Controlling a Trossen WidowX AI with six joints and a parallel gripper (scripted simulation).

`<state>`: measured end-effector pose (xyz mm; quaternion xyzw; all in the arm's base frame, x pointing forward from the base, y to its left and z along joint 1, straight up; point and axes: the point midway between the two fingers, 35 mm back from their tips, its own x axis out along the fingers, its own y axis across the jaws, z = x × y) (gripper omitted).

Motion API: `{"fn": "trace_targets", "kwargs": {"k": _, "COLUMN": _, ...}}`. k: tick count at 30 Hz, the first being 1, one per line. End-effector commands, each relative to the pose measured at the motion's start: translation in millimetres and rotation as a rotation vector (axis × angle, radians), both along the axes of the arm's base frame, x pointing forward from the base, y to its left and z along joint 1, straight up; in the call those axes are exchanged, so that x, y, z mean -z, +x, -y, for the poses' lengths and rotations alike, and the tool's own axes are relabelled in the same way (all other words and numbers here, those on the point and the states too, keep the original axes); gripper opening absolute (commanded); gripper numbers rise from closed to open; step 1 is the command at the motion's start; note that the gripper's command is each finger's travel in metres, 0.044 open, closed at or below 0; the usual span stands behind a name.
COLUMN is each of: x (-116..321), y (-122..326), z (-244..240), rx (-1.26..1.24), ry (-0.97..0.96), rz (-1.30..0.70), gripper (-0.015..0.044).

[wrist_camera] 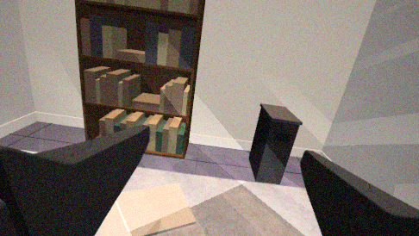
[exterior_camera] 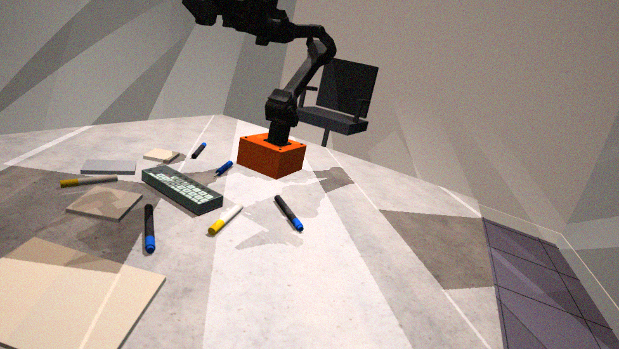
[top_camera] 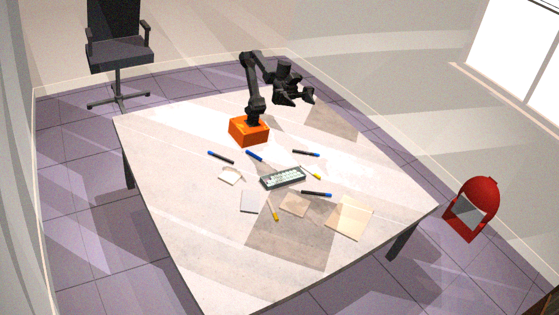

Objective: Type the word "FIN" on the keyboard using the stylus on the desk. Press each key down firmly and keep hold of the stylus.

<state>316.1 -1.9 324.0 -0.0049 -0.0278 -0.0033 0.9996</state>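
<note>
The keyboard point(top_camera: 281, 179) point(exterior_camera: 182, 189), dark green-grey with pale keys, lies on the desk point(top_camera: 219, 270) point(exterior_camera: 277, 303). The blue stylus point(top_camera: 254, 155) point(exterior_camera: 224, 167) lies flat between the arm's orange base and the keyboard, its thin tip towards the keyboard. My gripper point(top_camera: 303, 102) point(wrist_camera: 225, 145) is open and empty, high above the desk and well away from the stylus and keyboard. In the exterior view it is cut off by the top edge. The wrist view shows both fingers wide apart, with neither stylus nor keyboard in view. Individual key letters are too small to read.
Black markers with blue ends point(top_camera: 306, 152) point(exterior_camera: 148, 227) and white markers with yellow ends point(top_camera: 272, 209) point(exterior_camera: 225, 219) lie around the keyboard. Flat pads point(top_camera: 349, 217) point(exterior_camera: 103, 201), a grey slab point(top_camera: 250, 201) and a small cream block point(top_camera: 229, 176) lie near it. The orange base point(top_camera: 248, 134) stands behind the stylus.
</note>
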Motion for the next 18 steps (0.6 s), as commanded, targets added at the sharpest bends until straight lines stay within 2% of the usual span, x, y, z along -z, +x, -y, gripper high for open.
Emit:
{"fn": "trace_targets", "kwargs": {"k": 1, "x": 2.1, "y": 1.8, "z": -0.4, "rx": -0.001, "ry": 0.001, "rz": -0.011, "gripper": 0.0414}}
{"fn": "trace_targets", "kwargs": {"k": 3, "x": 19.4, "y": 15.2, "z": -3.8, "rx": -0.012, "ry": 0.01, "rz": -0.103, "gripper": 0.0361}}
{"fn": "trace_targets", "kwargs": {"k": 10, "x": 121.2, "y": 61.1, "z": -24.7, "rx": -0.051, "ry": 0.041, "rz": -0.589, "gripper": 0.0177}}
{"fn": "trace_targets", "kwargs": {"k": 16, "x": 211.7, "y": 66.2, "z": -43.1, "rx": -0.06, "ry": 0.042, "rz": -1.007, "gripper": 0.002}}
{"fn": "trace_targets", "kwargs": {"k": 18, "x": 240.4, "y": 61.5, "z": -48.6, "rx": -0.057, "ry": 0.036, "rz": -1.146, "gripper": 0.0}}
